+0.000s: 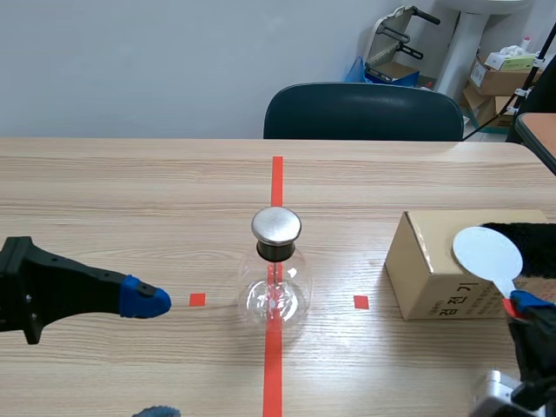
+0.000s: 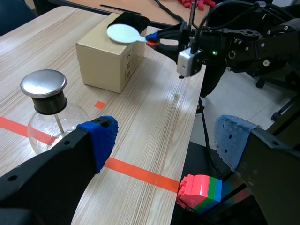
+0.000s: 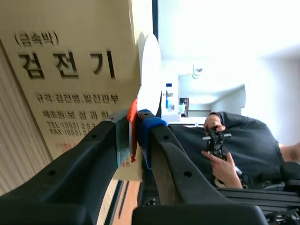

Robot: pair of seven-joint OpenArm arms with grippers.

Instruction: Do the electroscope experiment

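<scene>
Electroscope flask [image 1: 276, 278] stands mid-table on the red tape line, left gripper [image 2: 166, 138] partly open beside it, right gripper [image 3: 136, 123] pinching the white paddle [image 1: 487, 253] by its thin handle above the box [image 1: 426, 269]; the paddle could twist in that grip or knock the metal cap [image 1: 276, 225] and tip the flask.

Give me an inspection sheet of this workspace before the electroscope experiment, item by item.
Surface: wooden table, orange tape marks.
Job's things: glass electroscope on the centre tape line; white disc paddle over the cardboard box; black cloth on the box.
Clutter: coloured toy bricks off the table edge.
Pincers: left pincer open, beside electroscope; right pincer shut on paddle handle.
Cables: black cable hanging below right arm.
Surroundings: dark chair, stacked boxes, a person.
</scene>
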